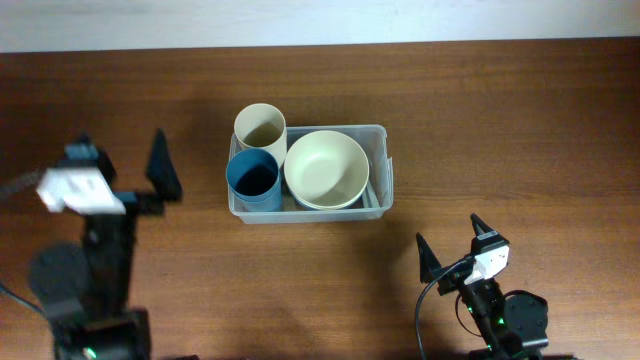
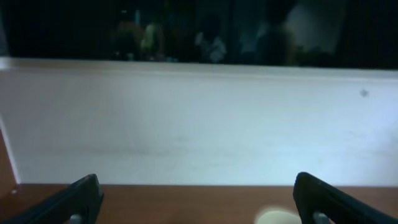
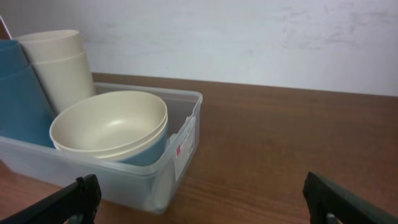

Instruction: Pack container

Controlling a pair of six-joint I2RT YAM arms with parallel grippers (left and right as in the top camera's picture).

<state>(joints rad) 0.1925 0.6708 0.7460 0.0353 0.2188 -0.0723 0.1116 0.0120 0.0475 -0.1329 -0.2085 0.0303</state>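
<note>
Packing looks about done: the container (image 1: 384,170), ahead-left of the wide-open, empty right gripper (image 1: 450,232) and well right of the equally wide, empty left gripper (image 2: 199,208), already holds a cream bowl (image 1: 326,168), perhaps nested on a blue one, plus a blue cup (image 1: 253,180) and a cream cup (image 1: 260,127).

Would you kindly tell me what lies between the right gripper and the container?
Nothing does: only bare wooden table separates the right gripper from the container, clearest in the overhead view.
</note>
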